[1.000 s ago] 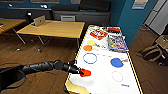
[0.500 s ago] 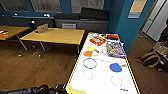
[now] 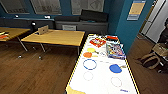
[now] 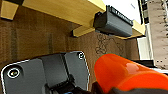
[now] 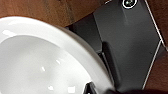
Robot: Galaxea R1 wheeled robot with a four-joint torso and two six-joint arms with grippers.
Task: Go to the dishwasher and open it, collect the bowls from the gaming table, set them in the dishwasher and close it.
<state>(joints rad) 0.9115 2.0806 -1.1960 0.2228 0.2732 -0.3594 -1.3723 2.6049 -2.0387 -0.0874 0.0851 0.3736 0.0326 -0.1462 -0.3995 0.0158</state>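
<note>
From up high, the long white bench point(image 3: 105, 77) with the yellow edge runs away from us in the middle of the room. Left of it stand wooden benches point(image 3: 56, 37) on a dark wood floor point(image 3: 32, 72), one with a small open box point(image 3: 43, 29) on top. On the white bench, going from its left side across, lie an orange disc point(image 3: 87, 54), a blue ring point(image 3: 89, 64), a red packet point(image 3: 97, 42), a solid blue disc point(image 3: 115, 68) and a colourful boxed game point(image 3: 114, 50). Right of the bench a brown bag point(image 3: 151, 60) sits on the floor, and a person point(image 3: 165, 32) is at the room's edge beyond it.

At the left wrist, an orange bowl point(image 4: 130, 72) sits close against the left hand; whether that hand is clenched on it, I cannot tell. At the right wrist a white bowl point(image 5: 45, 62) fills the foreground, a dark finger point(image 5: 111, 65) pressed along its rim, so the right hand grips it
</note>
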